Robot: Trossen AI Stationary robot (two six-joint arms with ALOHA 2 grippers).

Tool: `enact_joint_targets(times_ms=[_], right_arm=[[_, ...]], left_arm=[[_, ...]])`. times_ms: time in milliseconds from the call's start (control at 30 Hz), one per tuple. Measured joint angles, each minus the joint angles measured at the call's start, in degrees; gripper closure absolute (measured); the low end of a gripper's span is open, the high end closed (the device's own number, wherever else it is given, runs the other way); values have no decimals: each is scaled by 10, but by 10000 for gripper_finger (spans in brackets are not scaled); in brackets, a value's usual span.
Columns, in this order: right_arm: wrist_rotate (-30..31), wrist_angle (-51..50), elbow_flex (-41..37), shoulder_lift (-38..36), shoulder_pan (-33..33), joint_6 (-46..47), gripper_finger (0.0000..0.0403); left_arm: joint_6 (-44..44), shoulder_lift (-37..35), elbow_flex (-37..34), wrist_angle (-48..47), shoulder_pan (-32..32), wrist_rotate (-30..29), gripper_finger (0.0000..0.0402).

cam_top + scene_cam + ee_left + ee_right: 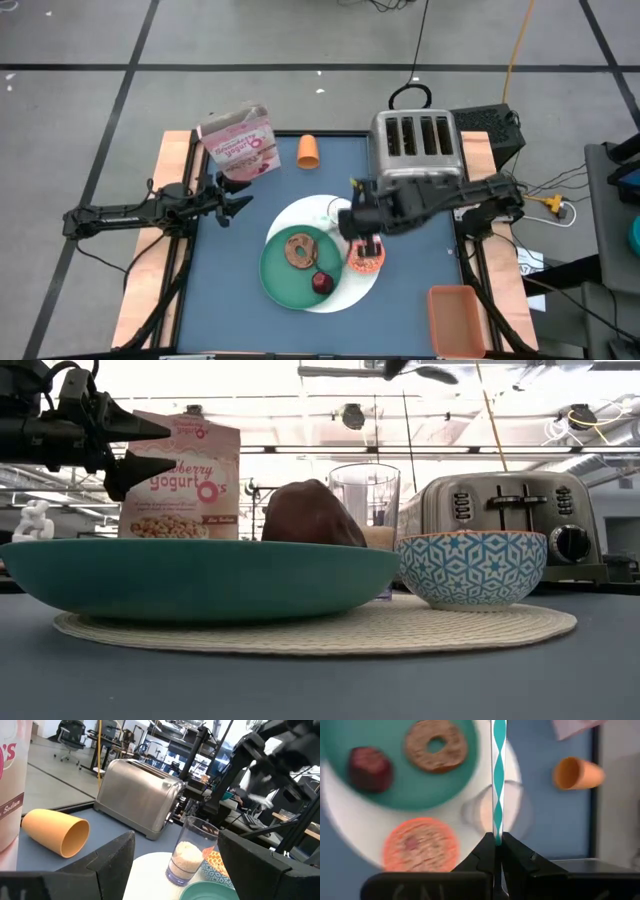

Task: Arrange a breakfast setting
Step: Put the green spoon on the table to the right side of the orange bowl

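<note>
Table [230, 300] surface is dark blue with light wooden side rails, standing on a grey floor marked by dark lines. Room behind, in the low view, shows ceiling beams, lights and cables; the left wrist view shows office chairs and equipment racks.

Rear of the table: cereal box [240, 142], an orange cup [309, 151] lying on its side, and a toaster [415, 147]. An orange tray [457, 318] sits at the near right corner.

Setting, table centre: a white mat [345, 290] carries a green plate [280, 275] at its left, a glass [492, 810] at its rear, and a patterned bowl [366, 259] at its right. On the plate lie a bagel [300, 249] and a dark red fruit [322, 283].

Right tool [496, 840] is above the mat, between glass and bowl. Its fingers are clenched on a teal-and-white striped straw [498, 775], which extends forward over the glass.

Left tool [238, 198] hovers over the table's left side, near the cereal box and well apart from the mat. Its fingers are spread, grasping nothing.
</note>
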Motion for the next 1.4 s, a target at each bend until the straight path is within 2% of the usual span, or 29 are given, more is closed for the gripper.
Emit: enact_joint_targets(times_ms=[200,367,533,800,967,1100,1267,1400], right_arm=[[-1,3,-91,-37,53,54,389],[-77,17,-171,-75,91,89,389],[-142,39,-231,-108,128,62,389],[-238,41,-293,-116,154,-112,389],[-269,42,-344,-115,154,-265,389],[-268,45,-379,-115,154,-398,389],[-224,84,-420,-115,152,-457,389],[-219,106,-458,-115,151,-514,386]], left_arm=[[9,0,0,0,0,0,115],[8,0,0,0,0,0,115],[4,0,0,0,0,0,115],[-21,0,0,0,0,0,115],[-28,0,0,0,0,0,115],[-28,0,0,0,0,0,115],[-28,0,0,0,0,0,115],[-28,0,0,0,0,0,115]])
